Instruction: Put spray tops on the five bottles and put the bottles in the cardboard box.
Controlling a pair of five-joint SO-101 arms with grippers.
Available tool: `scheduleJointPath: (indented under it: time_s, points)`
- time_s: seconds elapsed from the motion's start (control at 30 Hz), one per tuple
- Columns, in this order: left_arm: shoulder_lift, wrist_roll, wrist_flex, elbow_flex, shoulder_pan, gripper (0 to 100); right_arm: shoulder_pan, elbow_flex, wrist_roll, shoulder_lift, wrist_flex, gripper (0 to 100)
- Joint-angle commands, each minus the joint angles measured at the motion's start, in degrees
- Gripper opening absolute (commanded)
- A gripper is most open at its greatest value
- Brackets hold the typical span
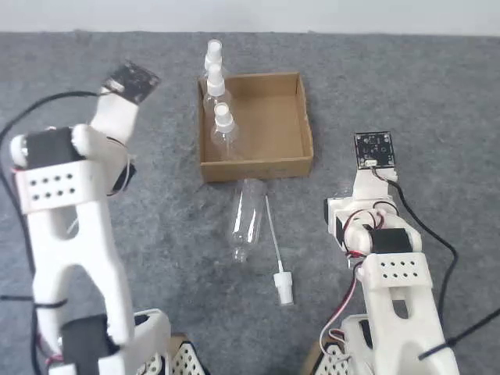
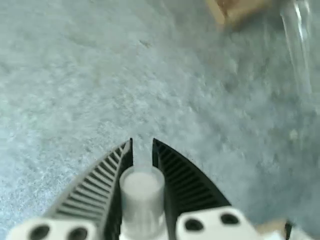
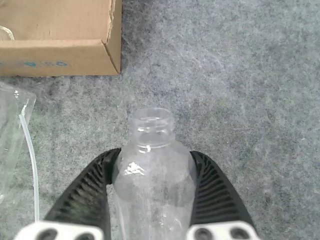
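My left gripper (image 2: 142,145) is shut on a white spray top (image 2: 141,192), held above the grey carpet. My right gripper (image 3: 154,155) is shut on a clear bottle (image 3: 152,175) whose neck is open and points toward the cardboard box (image 3: 60,45). Three bottles with white spray tops (image 1: 224,121) stand in a row along the left side of the box (image 1: 269,168). Another clear bottle (image 1: 246,219) lies on the carpet just in front of the box. A loose spray top (image 1: 283,287) with a long tube lies beside it.
The left arm (image 1: 66,203) stands tall at the left and the right arm (image 1: 383,250) is low at the right. Cables trail off both arms. A corner of the box (image 2: 235,10) and the lying bottle (image 2: 300,45) are ahead of the left gripper.
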Motion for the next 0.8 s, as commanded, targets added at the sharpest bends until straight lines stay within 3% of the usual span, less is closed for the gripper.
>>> scheduleJointPath:
  time_s: [0.0,0.57,0.77]
  points:
    - [-5.01,7.65,-4.4,-2.42,0.18,1,0.48,-0.97,0.88,-2.51,-1.1,0.7]
    - [-11.25,25.76,-10.9,-2.42,0.26,1,0.22,-1.32,0.79,-2.86,-0.75,0.7]
    - [-12.92,34.64,-13.1,-2.42,2.37,1,-0.66,0.09,0.7,-10.15,0.66,0.6]
